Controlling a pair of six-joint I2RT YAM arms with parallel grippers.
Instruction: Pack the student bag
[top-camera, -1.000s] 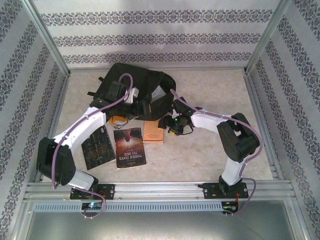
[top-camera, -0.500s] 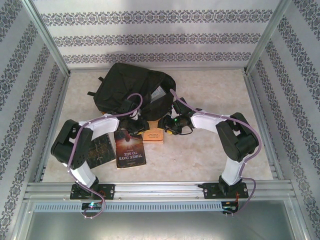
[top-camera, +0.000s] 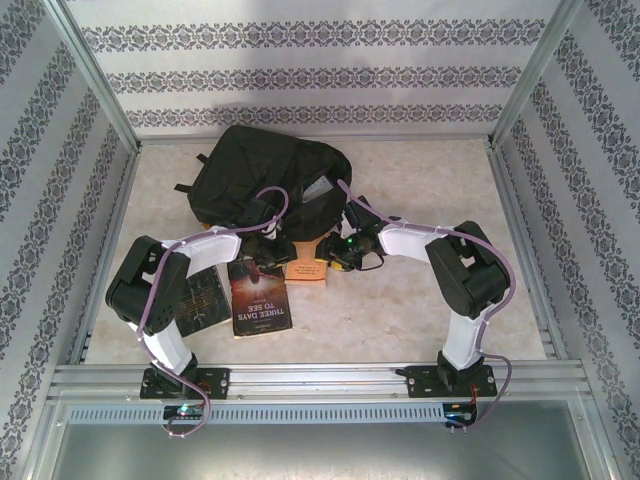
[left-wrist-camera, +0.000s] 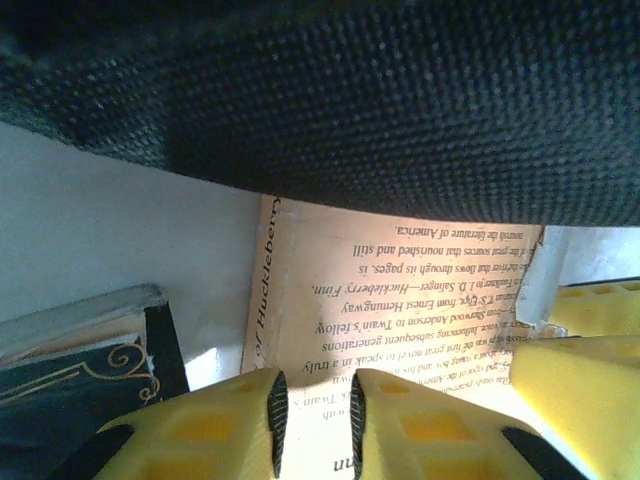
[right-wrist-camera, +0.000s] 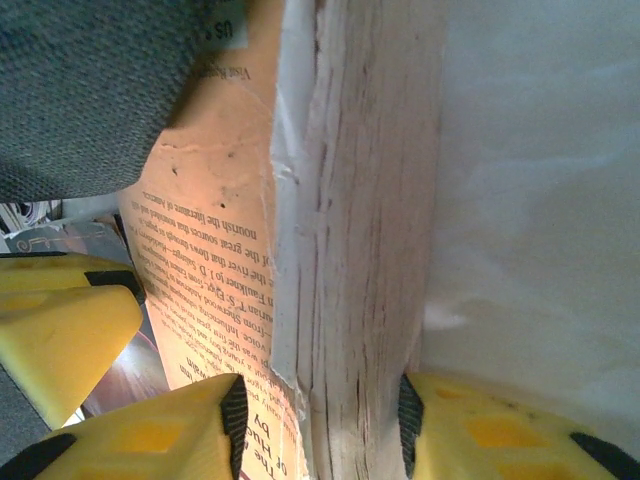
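Since a second ago, the left arm has come down in front of the student bag (top-camera: 265, 175).

Overhead view: the bag lies slumped at the far middle of the table. The left gripper (top-camera: 272, 248) and right gripper (top-camera: 330, 250) meet at an orange paperback (top-camera: 305, 268) by its far end.

Left wrist view: the jaws are nearly together over the paperback's cover (left-wrist-camera: 400, 300), and I cannot tell whether they pinch it. Black bag fabric (left-wrist-camera: 400, 100) hangs overhead.

Right wrist view: the jaws bracket the paperback's page block (right-wrist-camera: 360, 250), though a firm clamp is unclear.

The bag looks soft and floppy, so its mouth would likely sag. Its opening's rim seems the best hold.
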